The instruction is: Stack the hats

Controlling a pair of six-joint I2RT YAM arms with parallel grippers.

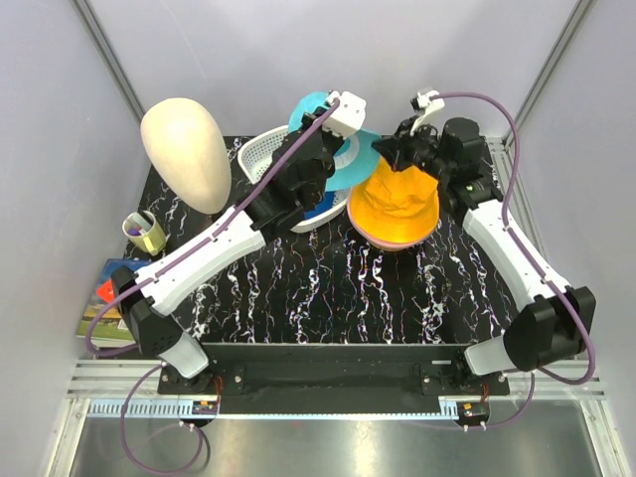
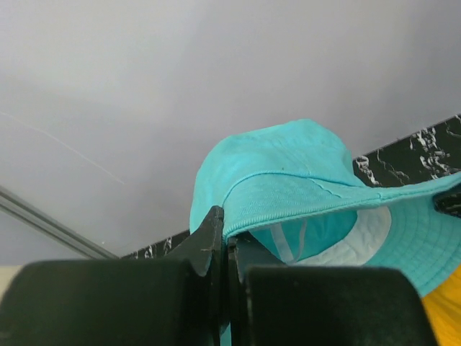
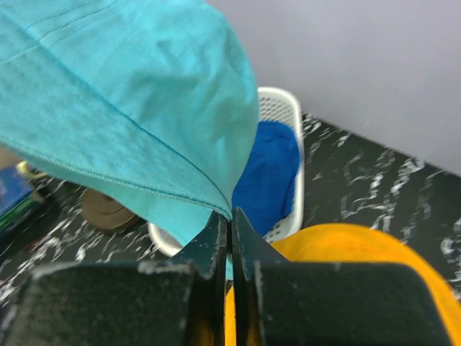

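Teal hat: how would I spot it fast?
Find the cream egg-shaped head at the back left, then the white basket beside it. The teal hat hangs over that basket. It's the only hat in the air, pinched by the left gripper and the right gripper.

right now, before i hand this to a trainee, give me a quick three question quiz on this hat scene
1. True or false: only the left gripper pinches the teal hat.
2. Fill in: the orange hat sits on a ___ hat.
3. What lies in the white basket? A: blue hat; B: orange hat; C: mannequin head.
Key: 1 false, the right gripper pinches its brim too. 2 pink hat. 3 A.
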